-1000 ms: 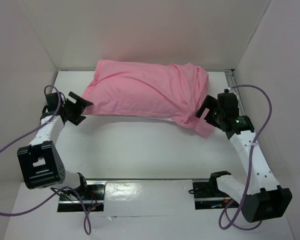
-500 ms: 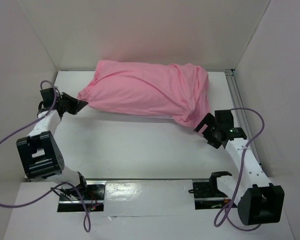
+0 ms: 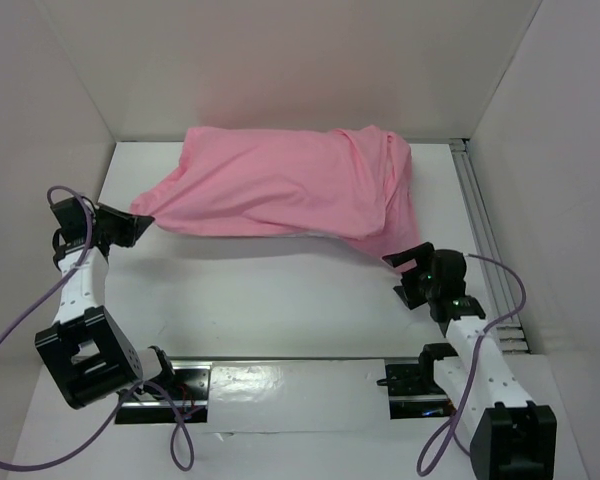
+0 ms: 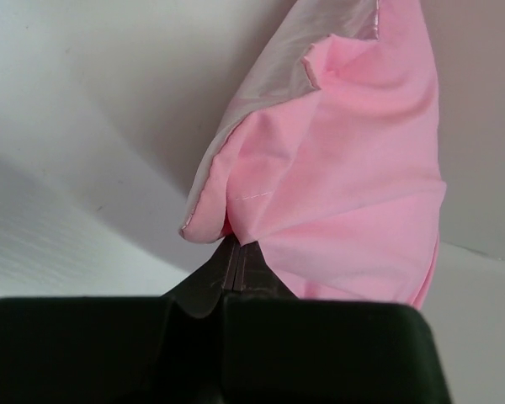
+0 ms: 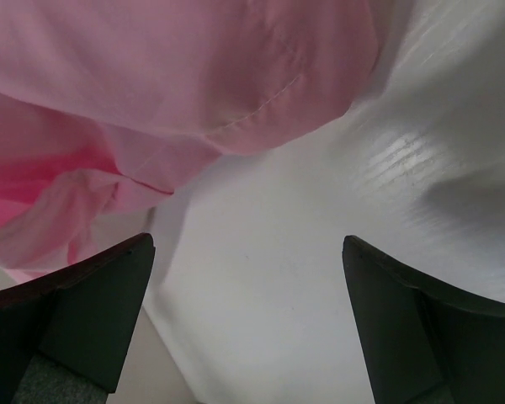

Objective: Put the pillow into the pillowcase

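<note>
The pink pillowcase lies plump across the back of the white table. The pillow is hidden under the pink fabric. My left gripper is at the pillowcase's left corner, shut on it, and the corner is drawn out into a point. In the left wrist view the fingertips pinch a fold of the pillowcase. My right gripper stands open just near of the pillowcase's drooping right end, apart from it. In the right wrist view the gripper holds nothing, with the pillowcase beyond it.
White walls close in the table on the left, back and right. A metal rail runs along the right edge. A shiny plate with the arm mounts spans the near edge.
My left gripper shut on the pillowcase's left corner and pulled it left and up. My right gripper came down and a little toward the near edge, close by the pillowcase's right end.
</note>
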Robot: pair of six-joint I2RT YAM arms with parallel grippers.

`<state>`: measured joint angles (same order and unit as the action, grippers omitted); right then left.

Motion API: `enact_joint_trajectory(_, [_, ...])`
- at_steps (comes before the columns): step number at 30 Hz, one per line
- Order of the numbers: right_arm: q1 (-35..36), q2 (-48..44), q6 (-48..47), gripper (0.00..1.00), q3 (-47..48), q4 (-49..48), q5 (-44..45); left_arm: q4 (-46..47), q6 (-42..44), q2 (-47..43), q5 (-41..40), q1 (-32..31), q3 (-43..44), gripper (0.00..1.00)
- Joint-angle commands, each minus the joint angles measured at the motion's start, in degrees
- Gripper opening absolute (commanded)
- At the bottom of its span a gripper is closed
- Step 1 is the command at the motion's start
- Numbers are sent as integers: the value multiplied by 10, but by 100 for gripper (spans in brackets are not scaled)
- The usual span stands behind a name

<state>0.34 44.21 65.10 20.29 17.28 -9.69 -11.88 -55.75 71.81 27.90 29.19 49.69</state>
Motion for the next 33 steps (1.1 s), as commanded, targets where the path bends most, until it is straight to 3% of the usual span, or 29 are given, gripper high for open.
enact_joint_trajectory(1, [-4, -53, 109, 100, -67, -120, 46, 3, 3, -12, 7, 5, 1, 0])
enact_joint_trajectory(4, [-4, -89, 128, 99, -113, -195, 78, 3, 9, -12, 12, 5, 1, 0])
enact_joint_trajectory(13, [-4, -14, 158, 100, -167, -384, 133, 3, 9, -12, 12, -11, -4, 0])
enact_joint_trajectory(22, [-11, 131, 152, 98, -137, -517, 172, 8, 9, -12, 12, -33, -4, 0])
enact_joint_trajectory(25, [-26, 178, 152, 75, -123, -577, 157, 8, 9, -12, 12, -39, -4, 0])
enact_joint_trajectory(27, [-38, 192, 131, 56, -97, -577, 157, 8, 9, -12, 12, -39, -4, 0])
enact_joint_trajectory(30, [-44, 197, 84, 38, -58, -566, 142, 8, 9, -12, 12, -44, -4, 0])
enact_joint_trajectory(33, [-44, 167, 44, 1, -3, -481, 150, 8, 9, -6, 18, -49, 8, 0])
